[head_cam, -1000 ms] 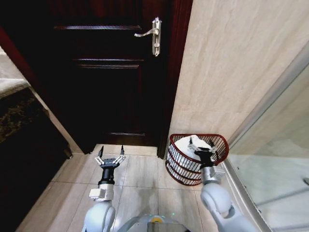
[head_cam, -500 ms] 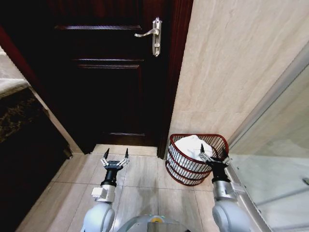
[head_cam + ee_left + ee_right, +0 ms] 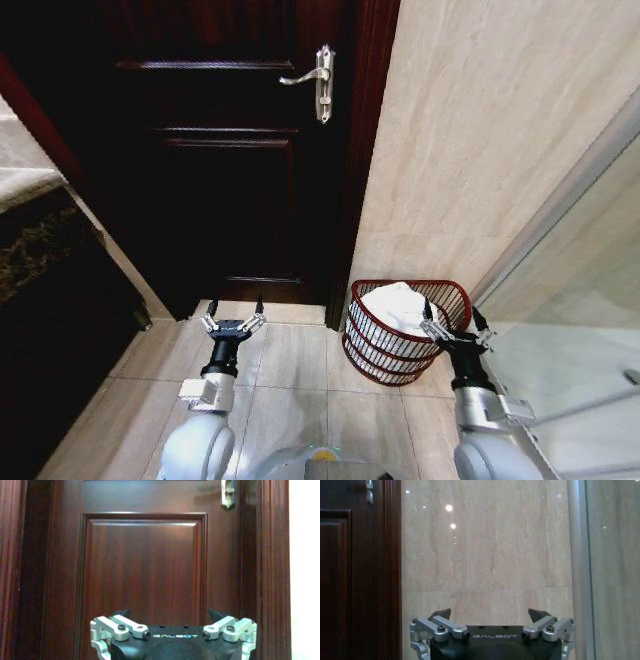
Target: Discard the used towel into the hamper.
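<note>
Looking down from the head, I see the towel heaped inside the hamper at the wall's foot, so the drop looks done. My right hand hovers spread and empty at its near right rim; my left hand hangs spread over the floor tiles. Each wrist view shows spread fingers: left faces the door, right the wall.

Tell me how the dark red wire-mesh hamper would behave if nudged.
The dark red wire-mesh hamper is open wire, so probably light and apt to slide on the glossy floor tiles. Its heaped white towel adds little weight; it might tip.
</note>
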